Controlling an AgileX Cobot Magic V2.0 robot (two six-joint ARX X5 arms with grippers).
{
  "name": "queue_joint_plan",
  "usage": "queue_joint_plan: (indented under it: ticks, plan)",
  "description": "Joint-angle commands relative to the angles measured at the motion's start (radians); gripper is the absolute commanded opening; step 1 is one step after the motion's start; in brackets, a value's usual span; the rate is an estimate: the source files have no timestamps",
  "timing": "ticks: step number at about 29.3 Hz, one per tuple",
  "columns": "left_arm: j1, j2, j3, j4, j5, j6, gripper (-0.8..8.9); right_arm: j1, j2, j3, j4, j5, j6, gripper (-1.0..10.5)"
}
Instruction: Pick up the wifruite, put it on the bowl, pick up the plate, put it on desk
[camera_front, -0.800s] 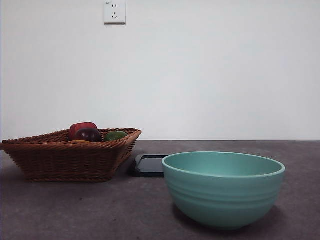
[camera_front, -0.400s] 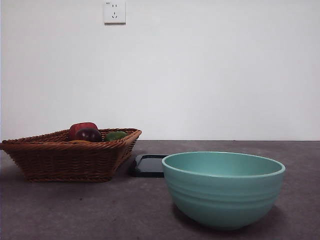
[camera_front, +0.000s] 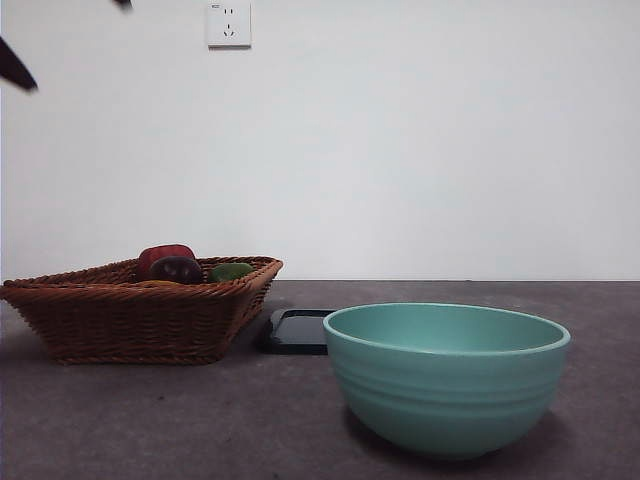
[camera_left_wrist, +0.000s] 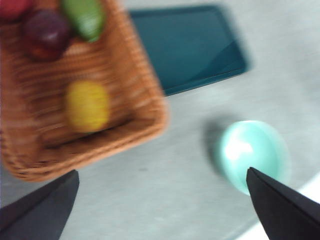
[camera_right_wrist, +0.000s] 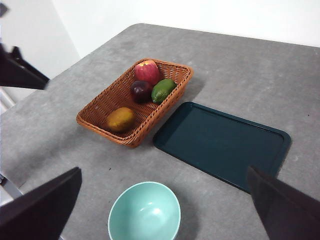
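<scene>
White wall behind, grey bench below: the wifruite lies in the wicker basket beside the dark tray, bowl apart near the bench's edge. Left hand released, high above the basket; right hand released too, waiting overhead

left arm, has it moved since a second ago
Yes. A dark tip now shows at the front view's top left, left of the wall socket; earlier frames showed none. Likely the left arm, over the basket.

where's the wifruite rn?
In the wicker basket, at its end away from the apple: the wifruite lies alone, apart from the other fruit.
</scene>
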Motion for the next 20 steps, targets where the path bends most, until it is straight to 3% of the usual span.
queue_joint_plan:
  ticks: [1, 8, 15, 20]
  plan:
    - [-0.017, 0.084, 0.040, 0.005, -0.043, 0.027, 6.22, 0.005, 0.002, 0.018, 0.009, -0.001, 0.004, 5.7]
    - [-0.042, 0.285, 0.066, 0.040, -0.119, 0.032, 6.22, 0.005, 0.002, 0.018, 0.009, -0.001, 0.004, 5.7]
    - [-0.057, 0.436, 0.077, 0.126, -0.257, 0.045, 6.22, 0.005, 0.002, 0.018, -0.001, -0.001, 0.003, 5.7]
    - [-0.068, 0.529, 0.077, 0.205, -0.259, 0.070, 6.22, 0.005, 0.002, 0.018, -0.006, -0.001, 0.003, 5.7]
